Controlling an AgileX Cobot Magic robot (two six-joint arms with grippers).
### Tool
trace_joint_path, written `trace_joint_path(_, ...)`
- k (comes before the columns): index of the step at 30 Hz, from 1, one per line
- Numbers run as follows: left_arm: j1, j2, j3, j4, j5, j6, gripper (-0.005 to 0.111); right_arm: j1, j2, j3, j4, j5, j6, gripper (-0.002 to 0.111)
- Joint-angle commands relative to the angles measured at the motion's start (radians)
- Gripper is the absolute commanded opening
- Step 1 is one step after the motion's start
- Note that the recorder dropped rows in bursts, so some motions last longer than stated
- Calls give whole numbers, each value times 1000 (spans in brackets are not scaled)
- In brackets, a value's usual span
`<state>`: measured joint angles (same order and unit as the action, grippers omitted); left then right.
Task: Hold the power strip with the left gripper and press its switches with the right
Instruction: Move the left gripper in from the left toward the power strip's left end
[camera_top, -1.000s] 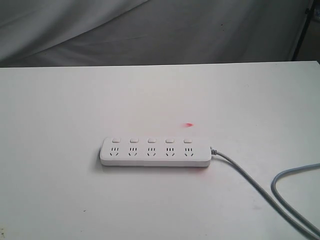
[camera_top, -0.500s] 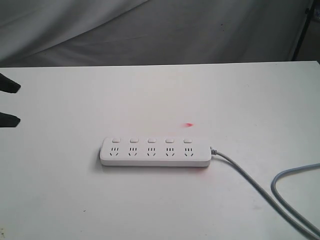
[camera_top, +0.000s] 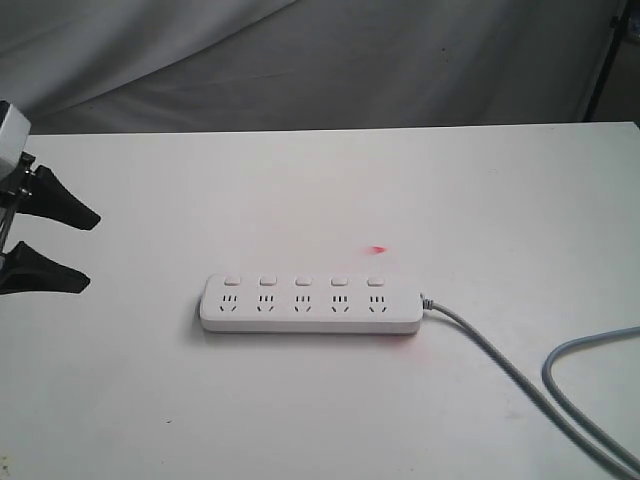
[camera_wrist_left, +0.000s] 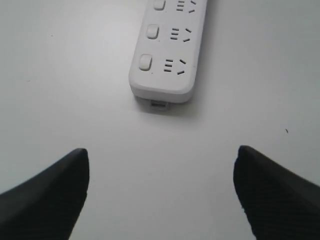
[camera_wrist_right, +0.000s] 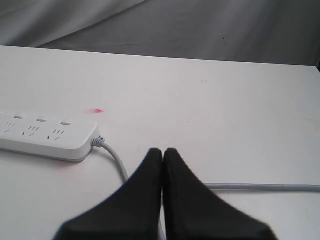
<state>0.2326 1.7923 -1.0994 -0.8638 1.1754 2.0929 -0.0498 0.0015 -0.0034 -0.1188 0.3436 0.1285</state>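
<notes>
White table (camera_top: 300, 420) fills your exterior view, with grey cloth (camera_top: 300, 60) behind it.

Power strip (camera_top: 310, 314) lies flat near the table's middle. Its long axis runs left to right across that view. The rounded free end points at your left arm's side and the cable end points right.

Grey cable (camera_top: 500, 365) leaves the right end and loops off toward the near right corner.

Your left gripper (camera_top: 92, 251) sits at the left edge with its jaws spread wide and holding nothing, well apart from the strip. Its wrist view shows the strip's free end ahead.

Your right gripper (camera_wrist_right: 163, 151) has its fingers pressed together and empty, above the cable near the strip's cable end.

The five switches (camera_top: 303, 282) line the far edge, one behind each socket.

A small red spot (camera_top: 377, 250) lies on the table just beyond the rightmost switch.
</notes>
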Motion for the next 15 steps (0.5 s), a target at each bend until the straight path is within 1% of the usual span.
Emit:
trace_joint_path(1, -4, 53, -80, 5, 9, 2, 75, -8, -1, 3, -7, -2, 2, 0)
trace_joint_path(4, -4, 91, -153, 8, 46, 2, 75, -8, -1, 3, -7, -2, 2, 0)
trace_joint_path(7, -4, 122, -208, 6, 46, 2, 75, -8, -1, 3, -7, -2, 2, 0)
trace_joint_path(15, -4, 166, -222, 21, 46, 2, 75, -8, -1, 3, -7, -2, 2, 0)
